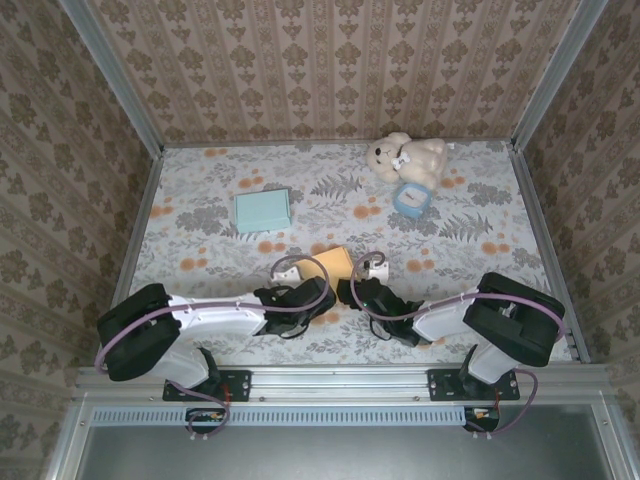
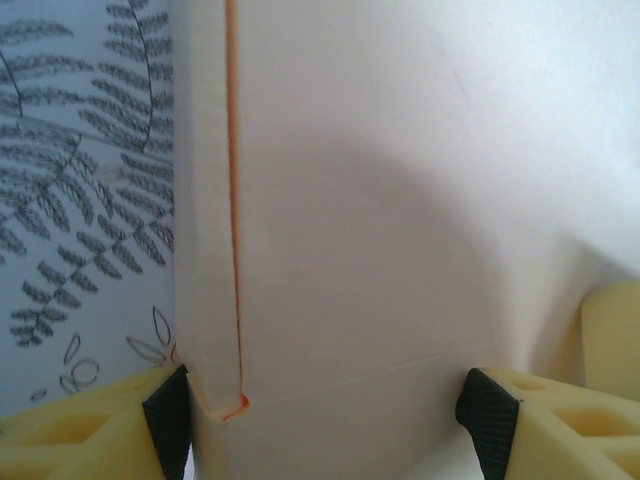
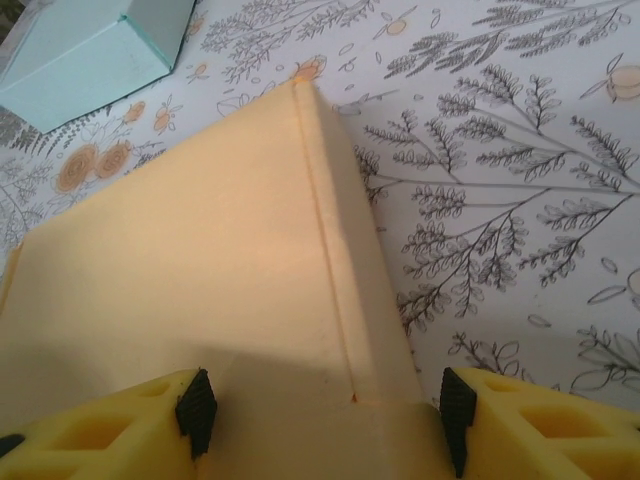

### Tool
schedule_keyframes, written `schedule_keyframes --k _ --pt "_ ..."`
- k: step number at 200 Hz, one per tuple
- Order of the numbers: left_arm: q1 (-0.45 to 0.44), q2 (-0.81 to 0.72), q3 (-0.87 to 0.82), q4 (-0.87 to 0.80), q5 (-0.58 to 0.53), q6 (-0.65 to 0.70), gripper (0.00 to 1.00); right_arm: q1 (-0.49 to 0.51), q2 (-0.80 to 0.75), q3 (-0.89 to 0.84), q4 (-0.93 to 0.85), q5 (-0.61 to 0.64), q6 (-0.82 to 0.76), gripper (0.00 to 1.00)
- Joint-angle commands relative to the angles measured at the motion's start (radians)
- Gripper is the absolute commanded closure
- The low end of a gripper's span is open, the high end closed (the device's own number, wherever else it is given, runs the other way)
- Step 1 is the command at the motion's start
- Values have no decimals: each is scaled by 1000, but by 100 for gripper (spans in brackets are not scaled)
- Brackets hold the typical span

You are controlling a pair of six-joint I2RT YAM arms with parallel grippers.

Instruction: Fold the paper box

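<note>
Tablecloth [image 1: 200, 215] floral, wallpaper [image 1: 320, 70] damask-striped; paper box [image 3: 200, 260] pinched by left fingers [image 2: 70, 440] and right fingers [image 3: 540, 425].

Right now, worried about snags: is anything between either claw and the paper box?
Nothing visible. The paper box sits directly within the left claw and the right claw; the teal box lies apart, farther back.

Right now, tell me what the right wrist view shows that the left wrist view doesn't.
Right wrist, not left wrist: the teal box lying beyond the paper box, plus orange flower prints. Left wrist, not right wrist: the left gripper and a sharp orange line down the box's fold. Both: the paper box close up, with the fern-patterned tablecloth beside it.
</note>
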Motion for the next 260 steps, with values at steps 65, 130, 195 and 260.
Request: schedule_keyframes --k 65,130,195,260 --pt "118 23 66 -108 -5 348 29 97 -15 -43 -34 -15 41 37" --pt "120 28 66 -135 -26 418 29 97 -168 -13 -240 49 -26 34" --pt "129 30 71 -153 -56 424 32 84 -329 11 -398 70 -117 34" --pt "134 52 77 -146 -48 432 32 71 -323 46 -462 5 -144 34"
